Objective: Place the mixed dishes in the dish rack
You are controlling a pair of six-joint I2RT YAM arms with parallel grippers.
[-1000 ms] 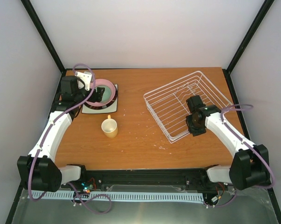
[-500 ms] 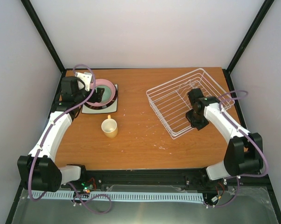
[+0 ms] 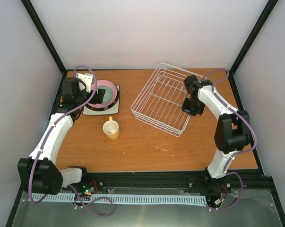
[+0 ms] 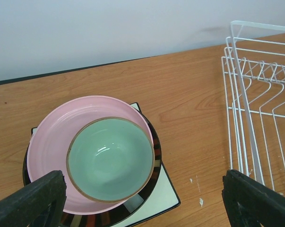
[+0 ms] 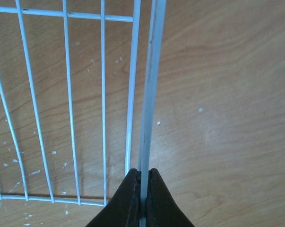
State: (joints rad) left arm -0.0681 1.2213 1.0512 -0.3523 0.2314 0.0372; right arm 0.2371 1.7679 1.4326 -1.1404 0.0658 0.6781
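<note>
The mug [image 3: 111, 129] stands nearest, alone, left of centre. Beyond it the rack [image 3: 157, 101] lies askew, with the right gripper [image 5: 142, 187] pinched shut on its right rim wire. Since a second ago the rack has swung left and back, toward the plates [image 4: 45, 142]. Farthest, the left gripper [image 3: 100, 96] hangs spread wide over the bowl [image 4: 110, 158] — the nearer arm.
</note>
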